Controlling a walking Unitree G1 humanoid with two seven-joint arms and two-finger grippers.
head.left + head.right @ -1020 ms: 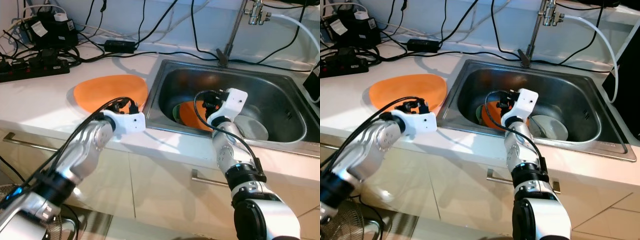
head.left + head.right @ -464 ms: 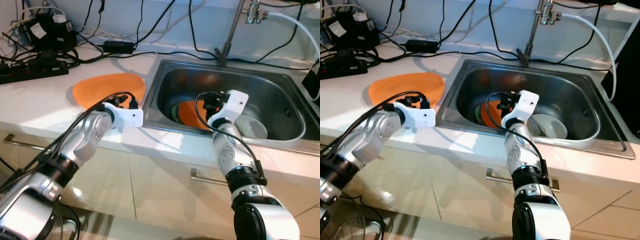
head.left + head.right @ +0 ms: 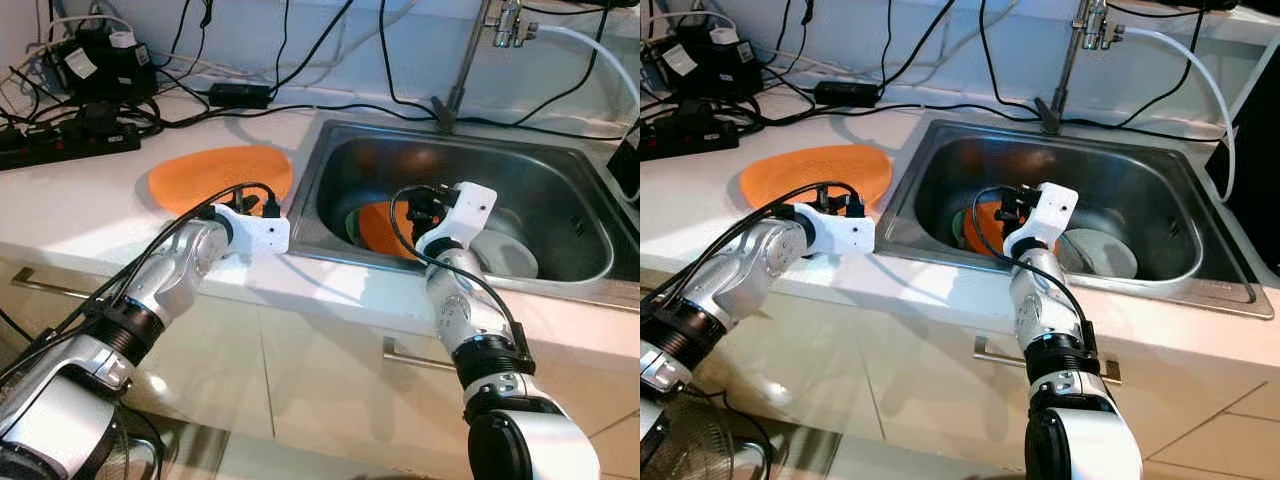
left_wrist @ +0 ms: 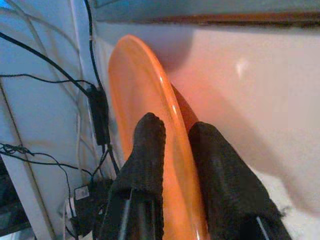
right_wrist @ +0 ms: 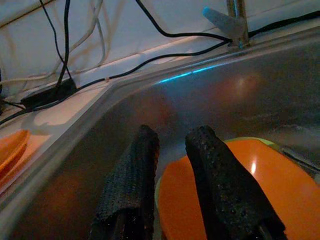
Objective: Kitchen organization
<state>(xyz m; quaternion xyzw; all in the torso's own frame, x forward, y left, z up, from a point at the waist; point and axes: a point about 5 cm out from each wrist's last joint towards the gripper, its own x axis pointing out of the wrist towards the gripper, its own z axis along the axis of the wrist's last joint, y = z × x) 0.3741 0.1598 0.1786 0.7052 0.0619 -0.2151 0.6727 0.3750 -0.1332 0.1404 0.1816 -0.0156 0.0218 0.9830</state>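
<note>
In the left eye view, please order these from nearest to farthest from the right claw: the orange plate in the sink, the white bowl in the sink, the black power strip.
1. The orange plate in the sink, just beside the right claw, toward the robot's left.
2. The white bowl, in the sink on the claw's right.
3. The black power strip, far left on the counter.

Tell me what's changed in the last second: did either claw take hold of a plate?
The left claw has moved forward across the counter to the orange plate beside the sink, and its fingers now straddle that plate's rim. The right claw still hangs in the sink above the orange plate there, holding nothing. Both plates and the grey bowl lie as before.
</note>
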